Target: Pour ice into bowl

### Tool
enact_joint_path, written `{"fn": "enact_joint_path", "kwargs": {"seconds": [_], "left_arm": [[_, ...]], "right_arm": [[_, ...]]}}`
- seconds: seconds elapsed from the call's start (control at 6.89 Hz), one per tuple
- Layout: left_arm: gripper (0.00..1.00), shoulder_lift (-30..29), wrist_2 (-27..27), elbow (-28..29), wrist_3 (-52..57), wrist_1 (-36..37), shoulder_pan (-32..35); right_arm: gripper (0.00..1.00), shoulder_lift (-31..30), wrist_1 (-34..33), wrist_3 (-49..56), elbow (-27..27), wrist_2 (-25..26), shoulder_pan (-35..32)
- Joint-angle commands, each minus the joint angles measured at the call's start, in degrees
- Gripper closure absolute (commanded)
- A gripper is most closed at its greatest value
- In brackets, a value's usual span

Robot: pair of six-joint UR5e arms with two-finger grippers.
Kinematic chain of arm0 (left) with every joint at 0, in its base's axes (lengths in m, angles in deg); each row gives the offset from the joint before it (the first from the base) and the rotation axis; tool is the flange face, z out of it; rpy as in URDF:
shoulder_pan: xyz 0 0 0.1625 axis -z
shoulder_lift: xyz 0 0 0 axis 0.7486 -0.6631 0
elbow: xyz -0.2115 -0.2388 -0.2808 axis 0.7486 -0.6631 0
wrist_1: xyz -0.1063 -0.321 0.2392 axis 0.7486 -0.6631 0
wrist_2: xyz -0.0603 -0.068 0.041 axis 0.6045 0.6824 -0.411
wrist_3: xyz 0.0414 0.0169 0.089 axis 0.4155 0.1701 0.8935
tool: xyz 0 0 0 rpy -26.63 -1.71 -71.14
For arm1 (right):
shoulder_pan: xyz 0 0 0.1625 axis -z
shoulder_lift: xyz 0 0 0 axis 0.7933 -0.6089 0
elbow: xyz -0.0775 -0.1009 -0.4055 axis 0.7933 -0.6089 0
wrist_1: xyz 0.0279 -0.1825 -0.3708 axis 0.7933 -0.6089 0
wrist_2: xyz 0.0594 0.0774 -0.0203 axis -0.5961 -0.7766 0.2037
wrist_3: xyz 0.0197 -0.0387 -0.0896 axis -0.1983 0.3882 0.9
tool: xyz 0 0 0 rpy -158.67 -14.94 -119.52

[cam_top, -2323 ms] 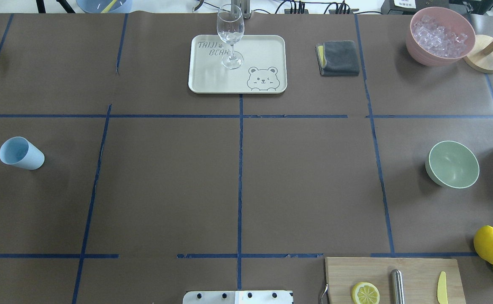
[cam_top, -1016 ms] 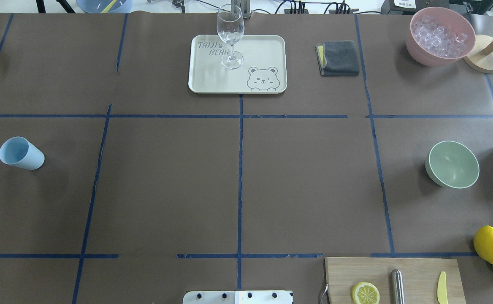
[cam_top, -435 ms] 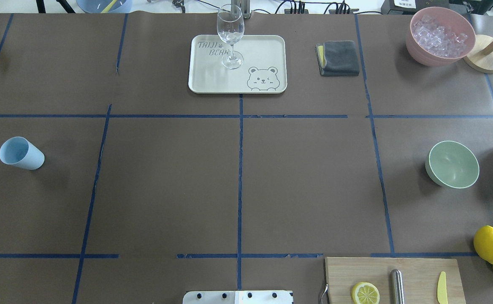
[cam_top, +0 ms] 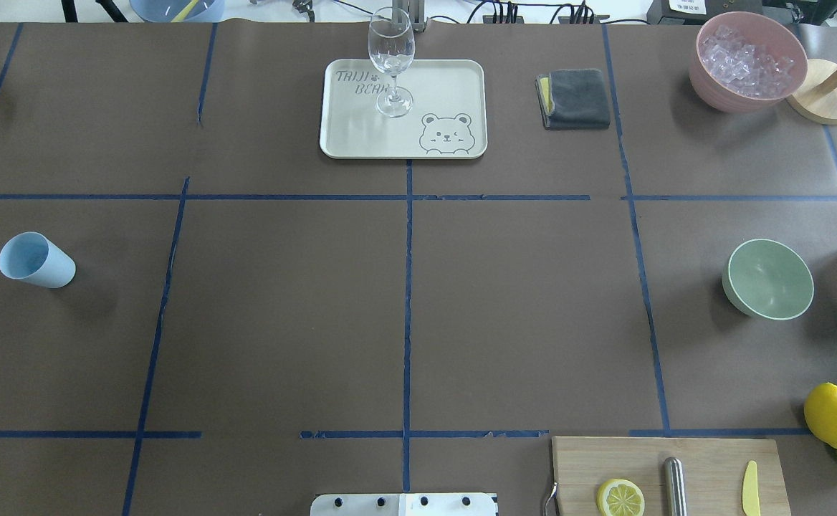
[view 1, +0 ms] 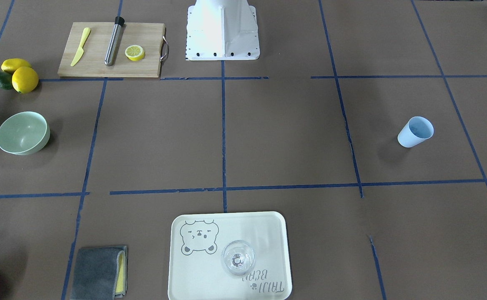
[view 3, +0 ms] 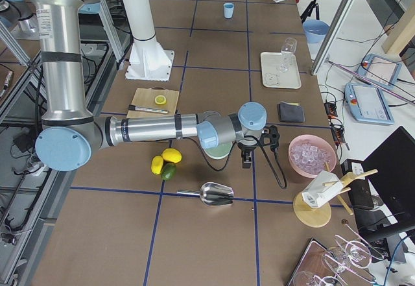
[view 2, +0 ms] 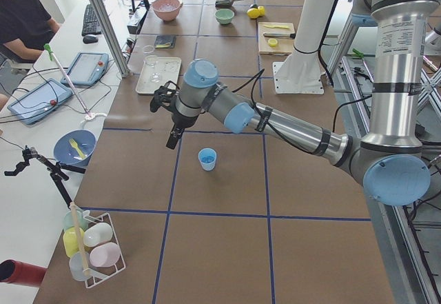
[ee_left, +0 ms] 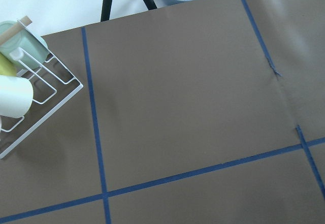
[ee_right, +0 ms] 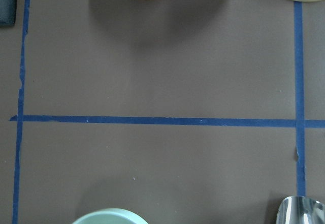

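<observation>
The left gripper (view 2: 171,138) hangs above the table (cam_top: 282,322), on the robot's side of the cream bear-print tray (cam_top: 447,79) and off to its left. Its fingers point down and touch nothing. It shows clearly only in the side view, and its fingers are wide open.

The blue cup (cam_top: 36,260) stands upright on the table, well left of the tray and nearer the robot. Whether ice lies in it cannot be told.

A wine glass (cam_top: 391,54) stands upright on the tray's left half, and a folded grey cloth (cam_top: 577,98) lies just right of the tray.

The mint-green bowl (cam_top: 736,297) sits upright, far right of the tray and nearer the robot.

The right gripper (view 3: 246,161) hangs above the table, far right of the tray, between the bowl and the pink container (cam_top: 705,86) of clear cubes. It holds nothing, and its fingers stand wide open.

A wooden cutting board (cam_top: 712,459) with a lemon half (cam_top: 620,497) lies at the robot's edge, right of the tray.
</observation>
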Motion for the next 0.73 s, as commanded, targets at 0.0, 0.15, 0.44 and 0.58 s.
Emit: {"fn": "enact_joint_path", "kwargs": {"seconds": [0.0,0.15,0.44,0.58], "left_arm": [[0.00,8.41,-9.38,-7.08,-14.59,-10.86,-9.66],[0.00,11.57,-15.00,-9.02,-18.82,-13.77,-13.18],[0.00,13.80,-19.35,-9.57,-24.04,-17.75,-16.82],[0.00,13.80,-19.45,-9.57,-24.05,-17.76,-16.82]], "right_arm": [[0.00,-3.27,18.15,-15.58,-3.06,3.74,7.68],[0.00,-4.94,25.02,-18.60,-5.25,4.27,9.63],[0.00,-8.62,32.19,-24.86,-5.10,4.89,12.97],[0.00,-9.77,32.29,-24.96,-5.10,4.89,14.38]]}}
